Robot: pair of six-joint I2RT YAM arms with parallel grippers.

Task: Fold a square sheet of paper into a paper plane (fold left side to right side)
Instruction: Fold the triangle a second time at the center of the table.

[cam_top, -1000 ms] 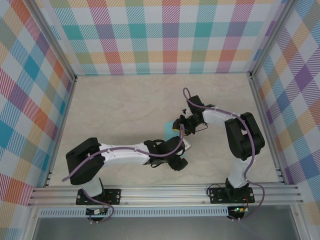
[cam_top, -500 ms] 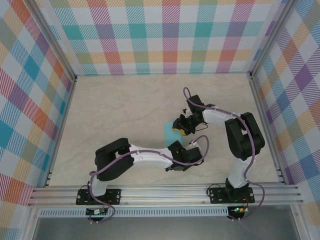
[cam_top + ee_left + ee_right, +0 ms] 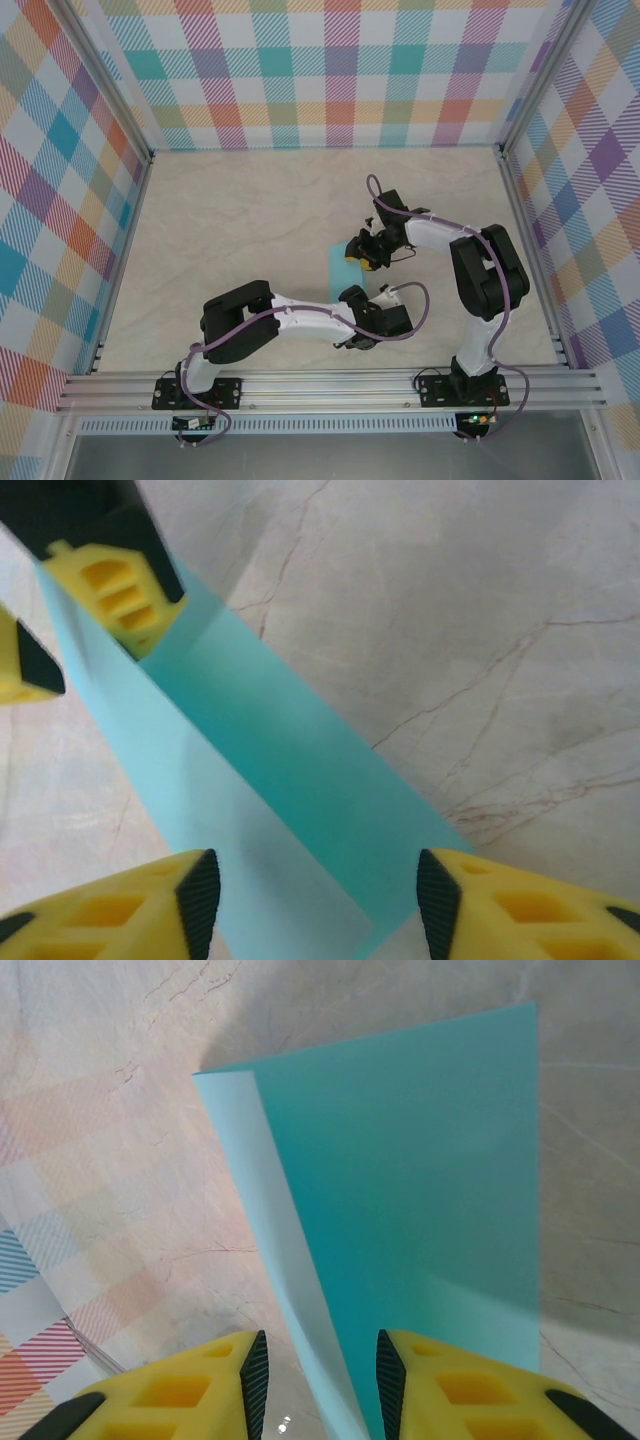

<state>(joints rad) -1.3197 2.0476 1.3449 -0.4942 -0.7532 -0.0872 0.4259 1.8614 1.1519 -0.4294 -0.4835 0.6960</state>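
On the marble table (image 3: 220, 220), the square sheet of paper (image 3: 341, 270) lies about mid-surface, a little toward the near edge. It is half folded, its paler flap standing up with no crease pressed flat. The left gripper (image 3: 310, 895) straddles the sheet's near end, jaws apart and clamping nothing. The right gripper (image 3: 320, 1370) straddles the flap at the far end, jaws part-way apart (no pinch visible). The main risk is that the flap springs back open, since nothing bears on it. If the left gripper closes, it could also drag the thin sheet, skewing the edges and leaving a crooked crease.
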